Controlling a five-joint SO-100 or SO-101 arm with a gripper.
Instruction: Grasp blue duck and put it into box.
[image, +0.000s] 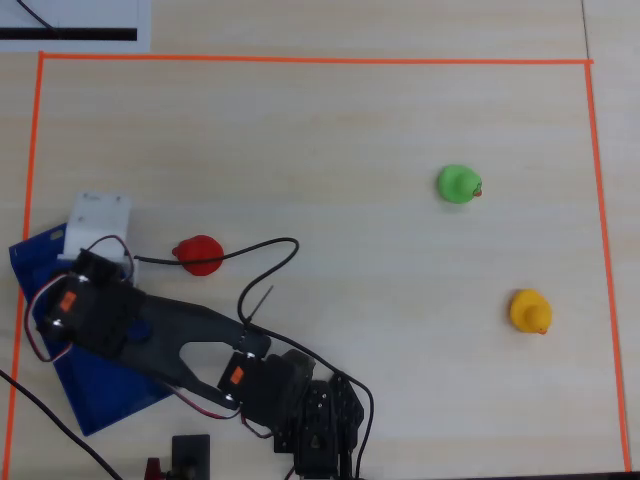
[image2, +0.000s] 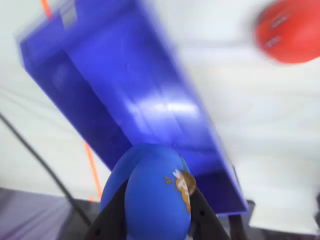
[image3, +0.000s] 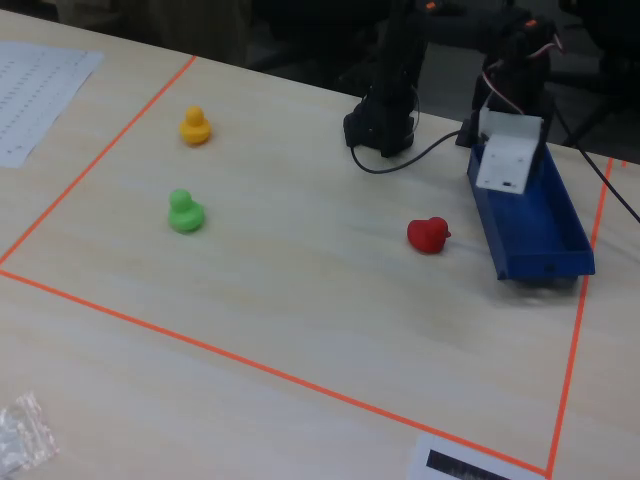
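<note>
Pincer (image2: 157, 220) clenched on the blue duck (image2: 155, 195), one dark finger (image2: 112, 215) on each flank, held above the near end of the box (image2: 135, 95) in the wrist view. We judge the step in hand to be the release: centre the duck over the box floor, clear of the long wall, lower before opening so it does not bounce out. Beak points right in the wrist view; long axis appears to run up-down between the fingers, though motion blur makes this uncertain. Red duck (image3: 428, 234), green duck (image3: 185, 212) and yellow duck (image3: 195, 126) sit on the worktop (image3: 300, 260), apart from the box.
</note>
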